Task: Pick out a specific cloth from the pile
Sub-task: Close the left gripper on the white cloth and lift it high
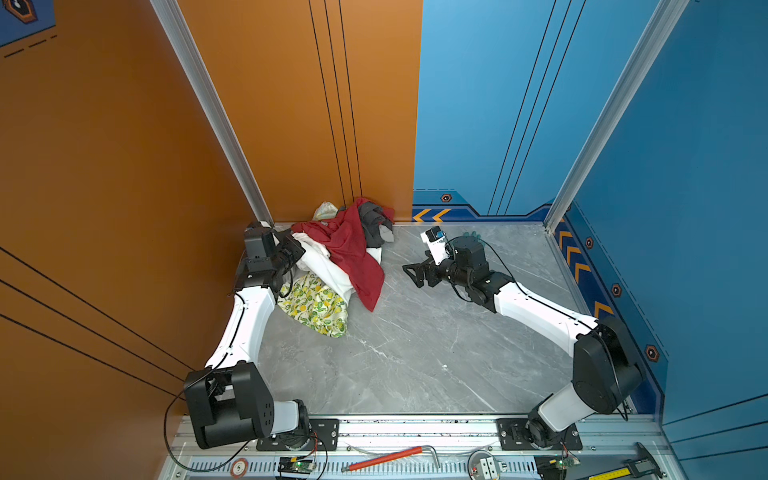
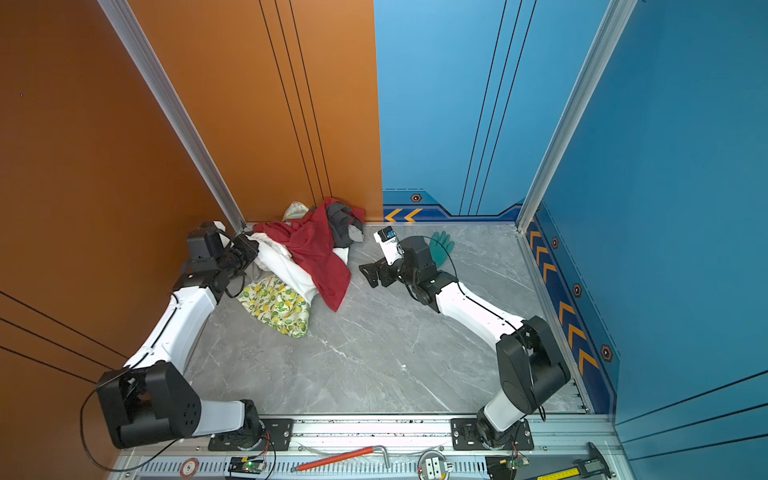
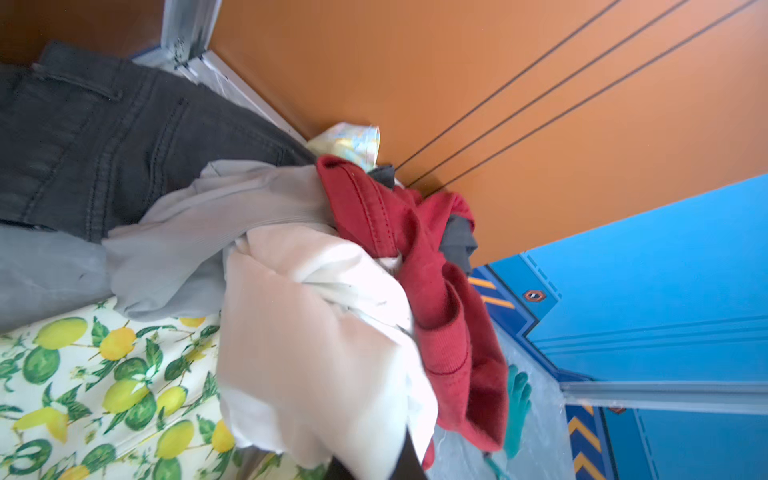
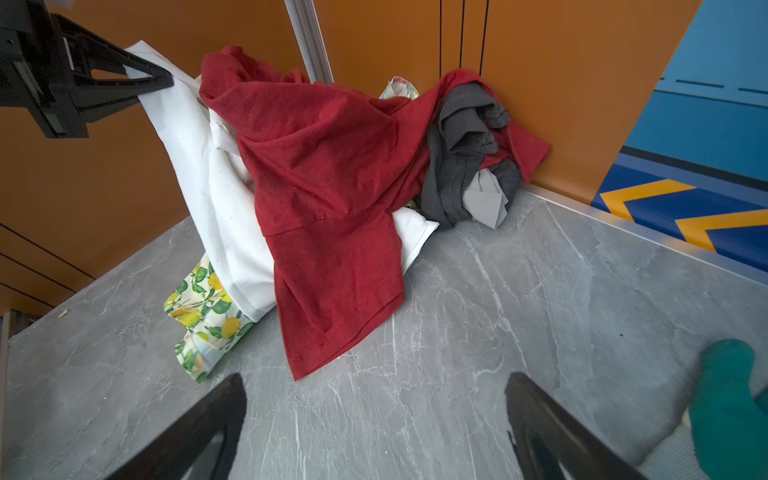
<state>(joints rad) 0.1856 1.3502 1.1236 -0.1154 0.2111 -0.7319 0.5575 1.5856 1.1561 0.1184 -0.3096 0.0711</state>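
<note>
**EDITOR:** What does the frame show?

**PHOTOGRAPHER:** Left of centre in both top views, a rumpled pile of mixed fabrics [image 2: 299, 257] is banked into the corner under the orange wall. The black left gripper [image 4: 164, 81] has its jaws pressed together on a corner of the large, soft, plain white cloth [image 4: 224, 199]. The cloth runs from that pinch down through the heap to the grey marble-patterned table [image 1: 415, 353].

**EDITOR:** And the cloth itself?

**PHOTOGRAPHER:** It's thick and creased, with a few faint specks. Much of it lies under a loose red knit cloth [image 4: 332, 166], and its lower fold overlaps a lemon-printed white fabric [image 1: 318, 305]. A crumpled dark grey garment [image 4: 461, 153] sits behind, against the wall.

**EDITOR:** How should the pull go?

**PHOTOGRAPHER:** My read is up and away from the wall, slowly, so the red knit cloth slides off rather than riding along. The pinch holds only a corner, so a jerk could slip it. The black right gripper [image 1: 413, 274] has its jaws wide apart and empty. It hangs over bare table right of the pile, near a teal-green rubber glove [image 2: 440, 249], and could pin the red knit cloth if it drags.
</note>
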